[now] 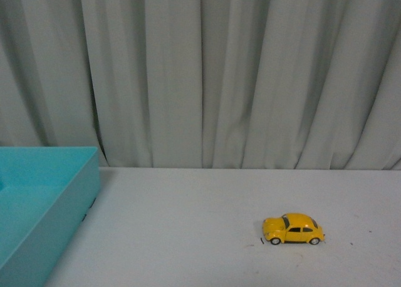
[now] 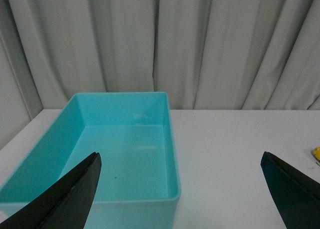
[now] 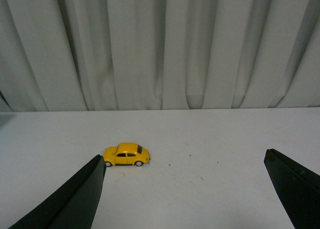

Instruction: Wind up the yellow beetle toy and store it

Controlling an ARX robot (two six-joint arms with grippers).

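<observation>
Left wrist view looks into teal bin [image 2: 130, 159]; front shows yellow beetle toy [image 1: 293, 229].

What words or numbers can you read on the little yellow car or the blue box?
None can be read.
The yellow beetle toy is too small here to show any plate or badge.
The turquoise box, the curtain and the table are plain.

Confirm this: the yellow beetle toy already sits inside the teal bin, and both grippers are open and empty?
No. The yellow beetle toy stands on the white table, right of the teal bin, as the front view shows. The left gripper and right gripper are indeed open and empty.
</observation>
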